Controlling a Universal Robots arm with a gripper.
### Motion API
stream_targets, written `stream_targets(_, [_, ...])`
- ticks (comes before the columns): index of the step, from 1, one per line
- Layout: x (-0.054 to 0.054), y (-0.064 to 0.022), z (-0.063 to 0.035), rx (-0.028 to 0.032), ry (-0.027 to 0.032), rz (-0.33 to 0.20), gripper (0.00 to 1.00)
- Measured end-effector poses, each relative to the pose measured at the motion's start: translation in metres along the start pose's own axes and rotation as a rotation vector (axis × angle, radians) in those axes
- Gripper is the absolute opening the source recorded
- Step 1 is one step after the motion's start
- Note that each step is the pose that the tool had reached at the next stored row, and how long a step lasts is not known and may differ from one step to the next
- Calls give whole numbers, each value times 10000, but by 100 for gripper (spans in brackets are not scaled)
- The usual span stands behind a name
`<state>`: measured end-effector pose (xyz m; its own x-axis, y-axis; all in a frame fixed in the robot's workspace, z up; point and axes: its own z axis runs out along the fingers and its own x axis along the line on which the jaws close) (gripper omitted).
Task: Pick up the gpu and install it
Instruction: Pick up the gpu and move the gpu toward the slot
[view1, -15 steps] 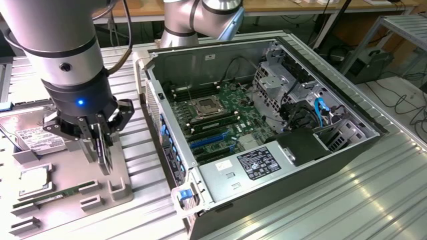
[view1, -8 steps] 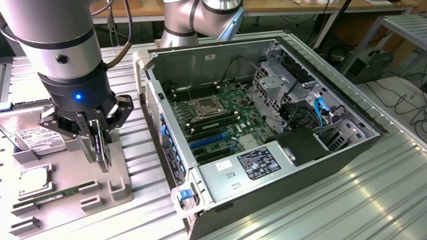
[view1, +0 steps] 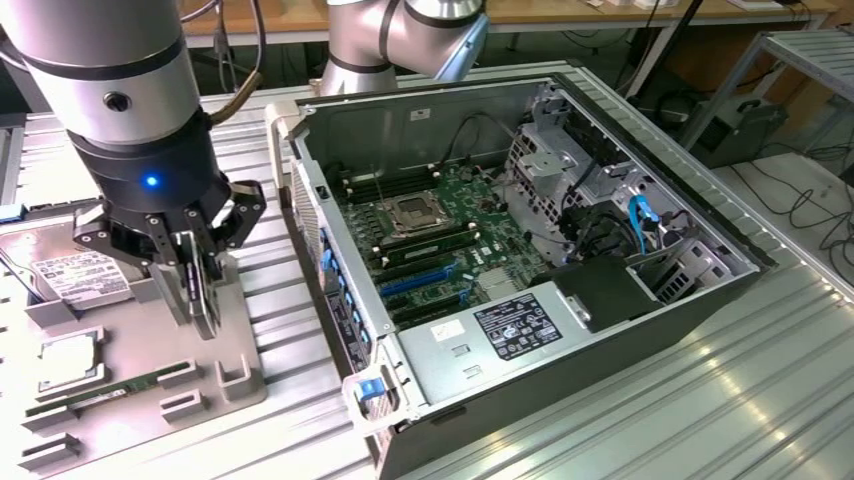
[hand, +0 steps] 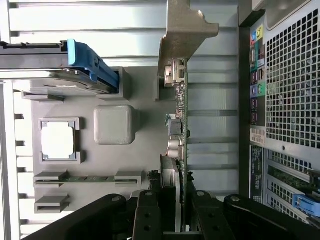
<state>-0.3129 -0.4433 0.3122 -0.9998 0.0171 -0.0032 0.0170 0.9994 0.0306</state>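
Your pincer is clamped on the gpu, holding it edge-on over the grey tray, at the exterior view's left of the open case, whose power-supply label is too small to read.

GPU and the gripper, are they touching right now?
Touching. The wrist view shows the gpu edge-on, one end clamped in the gripper with no gap on either side.
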Motion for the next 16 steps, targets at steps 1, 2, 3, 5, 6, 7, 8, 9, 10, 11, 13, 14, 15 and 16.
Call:
stream_targets(1, [0,1,-23,-1,0,0,28])
stream_targets(2, [0,1,-37,-1,1,0,28])
stream_targets(3, [0,2,-50,-5,1,-1,28])
stream_targets(5, [-1,2,-69,-17,0,-1,28])
stream_targets(6, [-1,2,-75,-19,0,0,28])
stream_targets(7, [0,3,-86,-23,0,0,28])
stream_targets(8, [0,3,-97,-25,1,0,28])
stream_targets(9, [-1,3,-108,-26,1,0,28])
stream_targets(10, [-1,4,-123,-26,1,0,28])
stream_targets(11, [-1,4,-132,-26,1,0,28])
stream_targets(13, [-1,5,-155,-29,1,0,28])
stream_targets(14, [-1,5,-175,-30,1,0,28])
stream_targets(15, [-1,6,-189,-31,0,0,28])
stream_targets(16, [-1,6,-208,-31,0,0,28])
